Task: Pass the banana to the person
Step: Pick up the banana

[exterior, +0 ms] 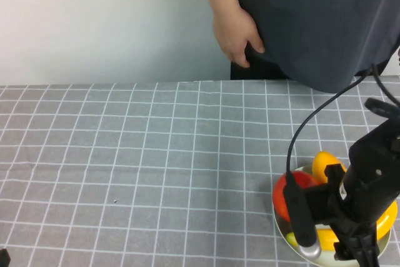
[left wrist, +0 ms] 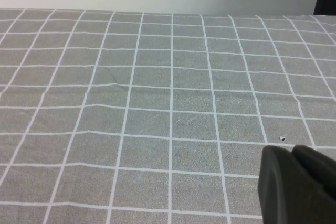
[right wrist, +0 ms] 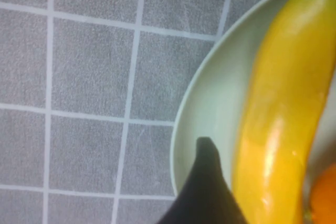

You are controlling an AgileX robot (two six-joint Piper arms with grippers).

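Observation:
The banana (right wrist: 283, 103) is long and glossy yellow and lies along the rim of a pale plate (right wrist: 207, 103). In the high view it (exterior: 389, 216) shows mostly hidden under my right arm. My right gripper (exterior: 351, 242) hangs low over the plate at the table's front right. It is open: one black finger (right wrist: 209, 182) stands just beside the banana, and the other finger is out of view. The person (exterior: 312, 17) in a dark grey shirt stands behind the table's far edge, one hand (exterior: 237, 34) hanging down. My left gripper (left wrist: 289, 151) is shut and empty well above the cloth.
A red apple (exterior: 292, 193) and an orange-yellow mango-like fruit (exterior: 325, 164) share the plate (exterior: 299, 249); the mango-like fruit also shows in the right wrist view (right wrist: 323, 198). A black cable (exterior: 312, 120) loops above them. A grey checked cloth (exterior: 125, 167) covers the table.

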